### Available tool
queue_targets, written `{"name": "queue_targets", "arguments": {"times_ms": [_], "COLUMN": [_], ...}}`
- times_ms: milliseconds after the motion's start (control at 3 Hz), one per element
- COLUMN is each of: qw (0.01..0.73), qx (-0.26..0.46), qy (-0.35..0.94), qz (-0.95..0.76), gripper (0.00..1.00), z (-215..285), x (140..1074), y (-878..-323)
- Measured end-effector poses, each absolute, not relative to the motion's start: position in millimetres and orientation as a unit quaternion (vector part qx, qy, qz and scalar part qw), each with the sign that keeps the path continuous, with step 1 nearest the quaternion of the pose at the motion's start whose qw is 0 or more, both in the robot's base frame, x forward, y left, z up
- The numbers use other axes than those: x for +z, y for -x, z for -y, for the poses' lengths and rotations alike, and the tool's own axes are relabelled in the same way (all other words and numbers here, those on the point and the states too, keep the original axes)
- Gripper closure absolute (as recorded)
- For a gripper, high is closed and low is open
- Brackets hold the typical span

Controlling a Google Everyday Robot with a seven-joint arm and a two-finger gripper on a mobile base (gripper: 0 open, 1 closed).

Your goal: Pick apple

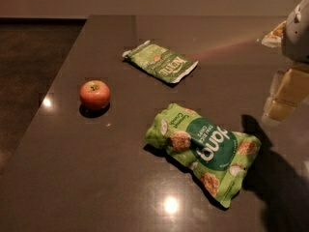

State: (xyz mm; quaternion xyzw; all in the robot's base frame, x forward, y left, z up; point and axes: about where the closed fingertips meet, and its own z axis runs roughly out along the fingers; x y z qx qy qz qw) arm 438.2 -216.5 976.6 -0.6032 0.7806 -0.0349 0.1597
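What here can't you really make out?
Camera view only:
- gripper, at the right edge above the table: cut off by the frame.
- far snack bag: small print blurred.
- pale object, top right: mostly hidden behind the grey robot part.
- apple: underside hidden against the table.

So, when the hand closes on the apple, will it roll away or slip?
Probably it rolls easily: the apple is round and stands free on the glossy table. Its smooth skin may slip in a grasp. It looks firm, not floppy. The hand hangs at the right edge, away from it.
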Motion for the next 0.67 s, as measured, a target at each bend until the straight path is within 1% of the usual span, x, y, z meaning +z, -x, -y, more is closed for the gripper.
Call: {"name": "queue_targets", "arguments": {"times_ms": [333,667], "qw": [0.16,0.175], "qx": [-0.035,-0.02], "qy": [0.603,0.614], "qz": [-0.781,-0.769], "gripper": [0.0,0.0], "z": [216.5,198.1], "x": [976.6,983.0], "y": [-438.2,-443.4]}}
